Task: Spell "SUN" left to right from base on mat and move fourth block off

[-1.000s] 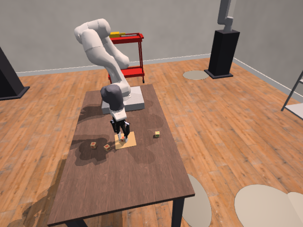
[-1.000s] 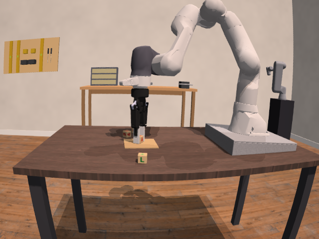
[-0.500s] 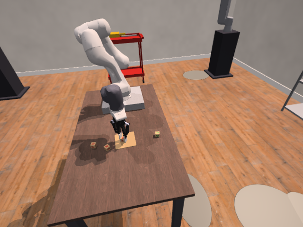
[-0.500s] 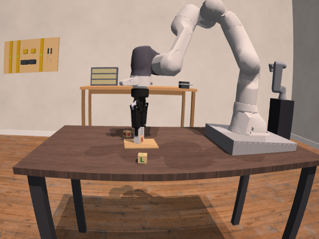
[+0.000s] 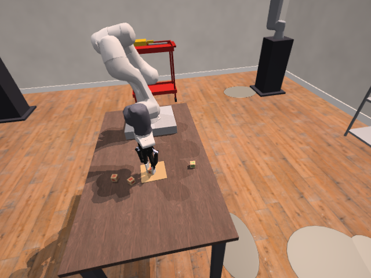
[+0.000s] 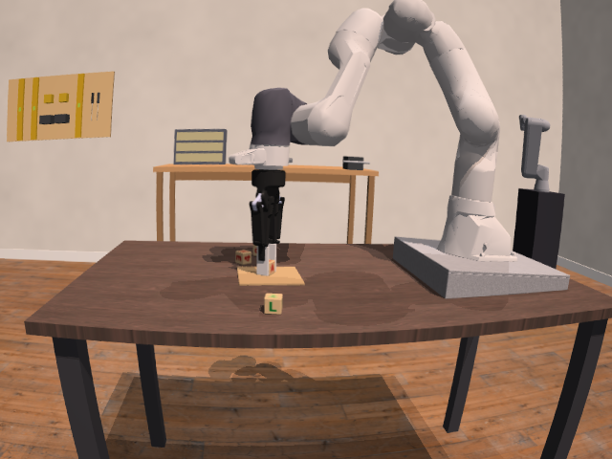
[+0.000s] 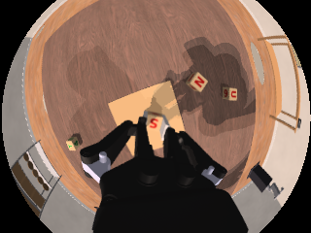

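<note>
Table [image 5: 167, 215]: we record a dark wood top that carries the arm's base plate [image 5: 169, 127], the mat and four lettered blocks. Arm: we see it reach down from the base plate to the mat, wrist vertical. Mat [image 5: 160, 173]: tan, flat on the table, in front of the base. Gripper [image 7: 155, 135]: we find it narrowed onto the S block [image 7: 154, 122], a finger against each side face, with the block on the mat or at most just above it; the exterior view does not let us say which. The red S shows on top in the wrist view. N block [image 7: 198, 81]: on the table just beside the mat's edge, off it. U block [image 7: 229, 92]: near the N block, farther from the mat, also off it; we read its letter only faintly. L block [image 6: 273, 303]: green letter, well apart on the mat's other side, fully off, where the fourth block belongs. Step in hand, as we judge it: gripping the S block to place or turn it on the mat; N and U are not yet done. Next move, as we judge it: set S at the left end as seen from the base, letter upright, leaving room for two neighbours close alongside.
</note>
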You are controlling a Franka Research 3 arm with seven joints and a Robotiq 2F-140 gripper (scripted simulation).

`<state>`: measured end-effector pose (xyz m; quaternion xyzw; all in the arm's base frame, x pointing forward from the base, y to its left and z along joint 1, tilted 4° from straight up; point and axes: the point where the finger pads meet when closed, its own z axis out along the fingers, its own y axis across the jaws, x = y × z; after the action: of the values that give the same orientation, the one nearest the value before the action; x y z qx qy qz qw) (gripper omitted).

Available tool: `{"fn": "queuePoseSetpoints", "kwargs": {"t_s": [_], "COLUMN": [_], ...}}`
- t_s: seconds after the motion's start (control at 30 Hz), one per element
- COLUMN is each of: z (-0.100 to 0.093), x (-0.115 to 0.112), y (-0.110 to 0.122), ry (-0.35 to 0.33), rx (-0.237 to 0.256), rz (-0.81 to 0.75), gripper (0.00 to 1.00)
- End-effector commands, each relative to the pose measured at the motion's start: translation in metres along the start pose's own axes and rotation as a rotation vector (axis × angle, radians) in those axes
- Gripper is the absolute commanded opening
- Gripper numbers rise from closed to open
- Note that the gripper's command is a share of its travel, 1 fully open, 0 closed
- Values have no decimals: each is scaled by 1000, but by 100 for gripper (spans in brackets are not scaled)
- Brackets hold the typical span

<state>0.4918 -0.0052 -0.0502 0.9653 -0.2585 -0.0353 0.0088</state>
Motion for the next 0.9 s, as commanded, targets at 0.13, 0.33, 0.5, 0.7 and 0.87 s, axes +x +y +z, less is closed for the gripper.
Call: {"fn": "queuePoseSetpoints", "kwargs": {"t_s": [0.13, 0.33, 0.5, 0.7, 0.87], "z": [0, 0, -11, -52, -74], "x": [1, 1, 1, 1, 1], "y": [0, 0, 0, 0, 0], "ry": [2, 2, 2, 2, 2], "rx": [0, 0, 0, 0, 0], "rz": [4, 4, 4, 4, 4], "gripper": [16, 16, 16, 16, 16]}}
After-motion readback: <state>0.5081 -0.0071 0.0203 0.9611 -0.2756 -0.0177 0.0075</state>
